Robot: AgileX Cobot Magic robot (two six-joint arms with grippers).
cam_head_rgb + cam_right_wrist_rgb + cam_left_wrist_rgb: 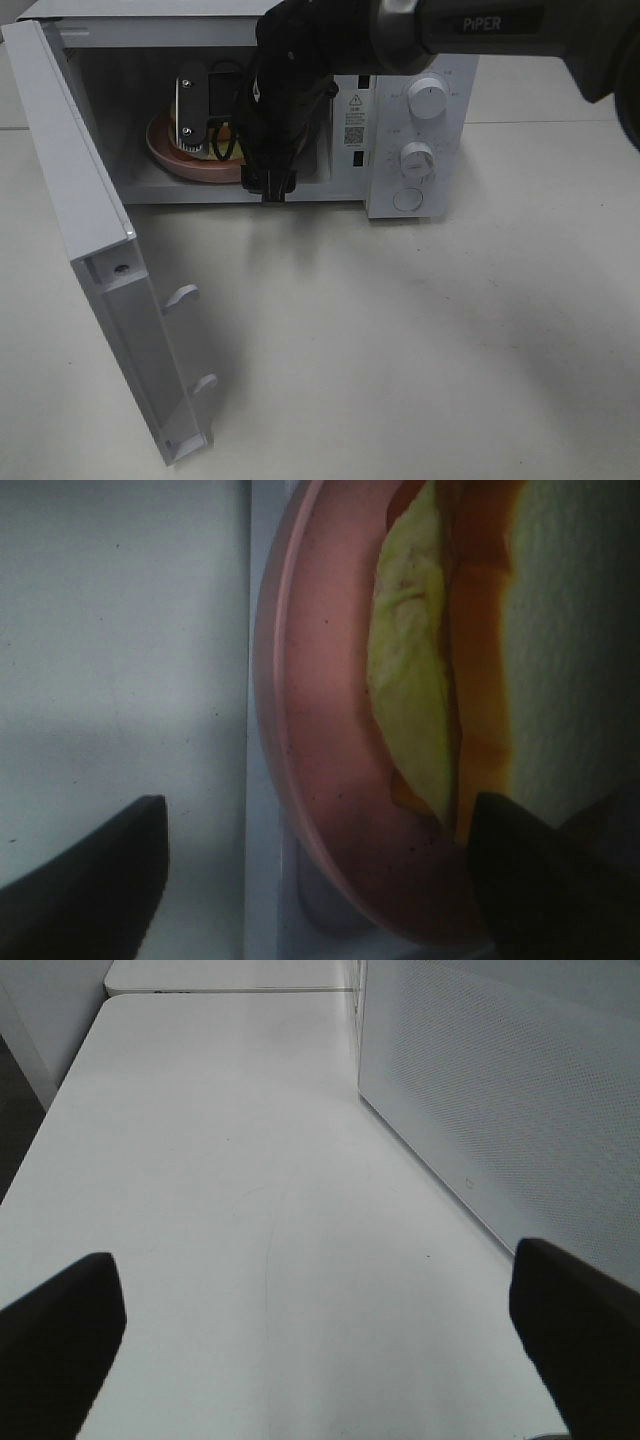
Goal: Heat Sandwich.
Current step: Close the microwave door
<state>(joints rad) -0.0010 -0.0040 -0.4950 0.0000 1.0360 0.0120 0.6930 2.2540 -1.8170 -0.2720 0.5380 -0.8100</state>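
right claw: its two dark fingers stand wide apart, released, gripping nothing. one finger sits clear of the pink plate, with a strip of white tabletop and the microwave's front edge showing between them. the other finger overlaps a corner of the sandwich; whether it touches the bread cannot be told. the plate's rim and the sandwich's edge lie in the gap between the fingers.

only the right wrist view shows the sandwich up close: tan-orange crust, white bread and pale yellow-green filling, lying on the plate. in the exterior high view the right arm reaches into the microwave and hides the claw and most of the sandwich; the left part of the plate, with some of the sandwich on it, shows inside the cavity. that same view alone shows the microwave door swung wide open and the two dials on the front panel.

left claw: fully spread, empty, hanging over bare tabletop beside a white dotted panel. it does not appear in the exterior high view.
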